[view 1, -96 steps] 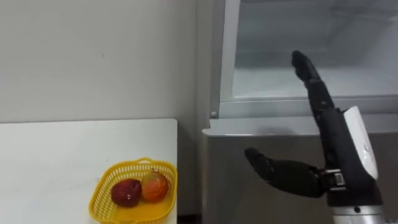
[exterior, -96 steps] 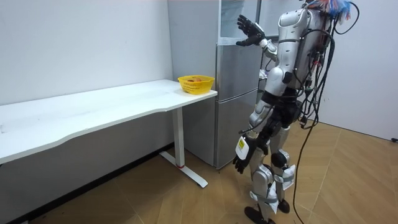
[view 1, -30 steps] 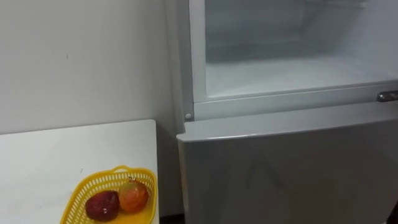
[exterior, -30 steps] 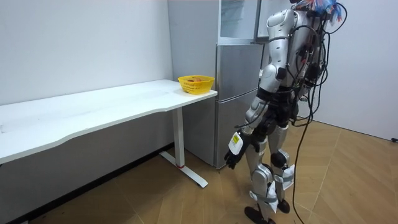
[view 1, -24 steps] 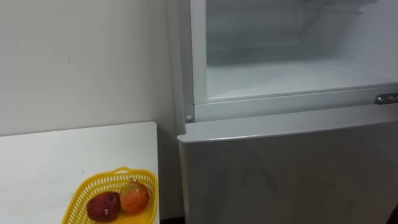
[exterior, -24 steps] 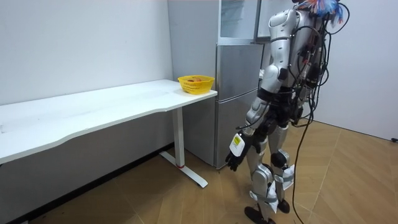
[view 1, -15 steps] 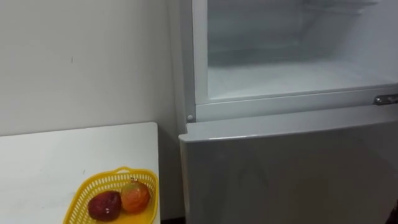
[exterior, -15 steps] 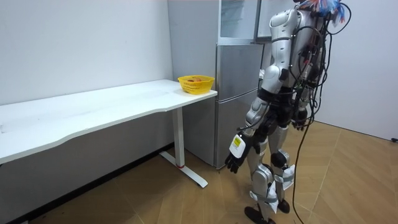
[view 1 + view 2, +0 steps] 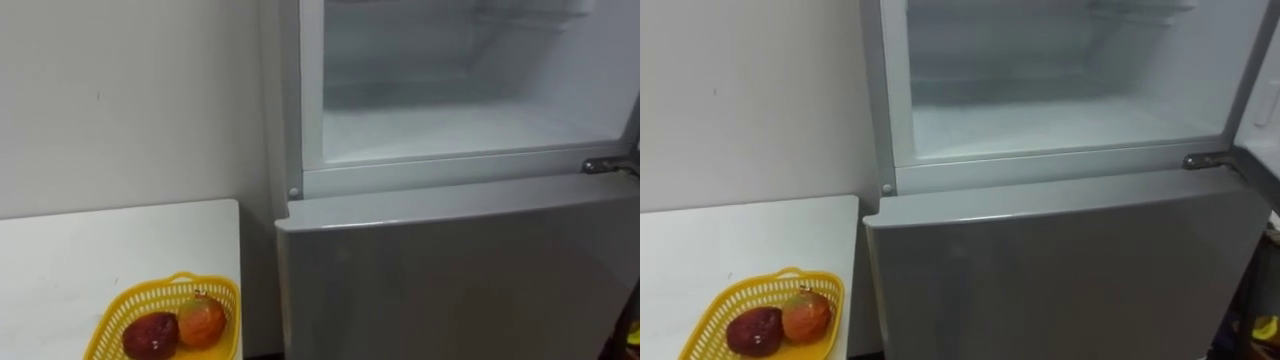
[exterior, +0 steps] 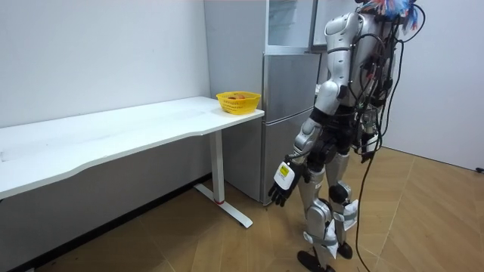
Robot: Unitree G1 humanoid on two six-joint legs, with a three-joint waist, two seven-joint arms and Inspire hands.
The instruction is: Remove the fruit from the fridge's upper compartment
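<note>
The robot stands on the wood floor facing the fridge, whose upper compartment (image 9: 460, 130) is open, its door swung to the robot's right. The lower door (image 9: 450, 280) below it is closed, and a metal hinge (image 9: 600, 165) shows at the far right corner.

The left hand (image 10: 280, 186) hangs beside the thigh, its fingers loose, apart and holding nothing. In the room view it has swung a little toward the room view's left since half a second ago.

About three seconds earlier the right hand was lifted in front of the open compartment with straight fingers. That arm was already down a second ago and is no longer raised there.

The eye views have drifted, so the fridge now sits further left in them than half a second ago. That shift is the camera's own.

Two fruits lie touching in a yellow basket (image 9: 112, 322), a dark red one (image 9: 150, 335) to the left of an orange one (image 9: 202, 320). The basket sits at the end of the white counter (image 9: 100, 250), just beside the fridge. In the room view the basket and fruit are where they were in every earlier frame.
</note>
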